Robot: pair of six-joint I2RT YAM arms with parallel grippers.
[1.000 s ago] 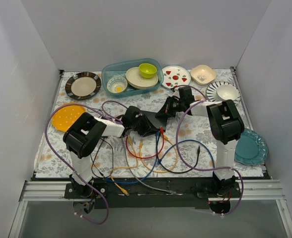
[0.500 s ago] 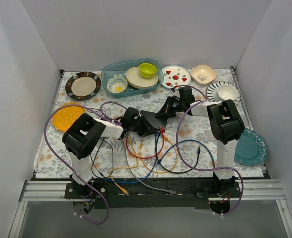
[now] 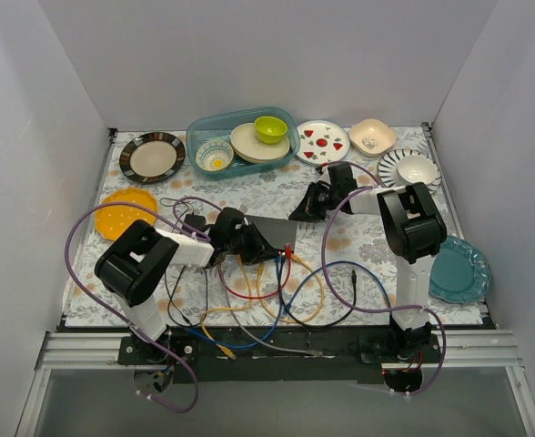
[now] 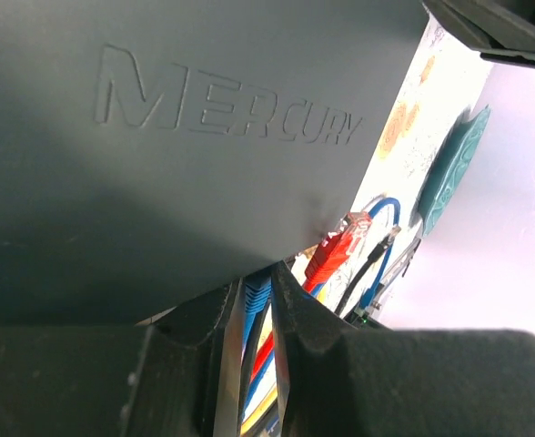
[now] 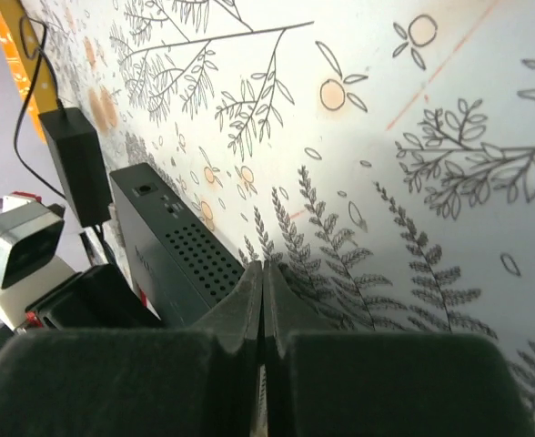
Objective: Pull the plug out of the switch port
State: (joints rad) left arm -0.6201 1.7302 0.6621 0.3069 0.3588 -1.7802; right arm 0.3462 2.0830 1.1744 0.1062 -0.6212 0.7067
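Note:
The switch [image 3: 277, 229] is a flat black box lying mid-table, sockets along its near edge. In the left wrist view it [image 4: 204, 137] fills the top, embossed MERCURY. My left gripper [image 3: 249, 244] is at its near left edge, and its jaws [image 4: 257, 309] are shut on a blue plug [image 4: 256, 293] right at the socket edge. Whether that plug sits in a port is hidden. A red plug [image 4: 338, 255] stands beside it. My right gripper [image 3: 302, 208] is shut and empty, its tips [image 5: 263, 271] against the switch's vented end [image 5: 172, 259].
Loose red, blue, yellow and black cables [image 3: 267, 291] trail from the switch toward the near edge. A black adapter block [image 5: 72, 164] lies beyond the switch. A tub of dishes [image 3: 240, 141] and plates line the back. A teal plate [image 3: 459, 269] sits right, an orange plate [image 3: 122, 214] left.
My left arm has drawn back to the left and nearer, and the switch and cables have shifted with it. The switch now lies flatter. My right gripper has barely moved.

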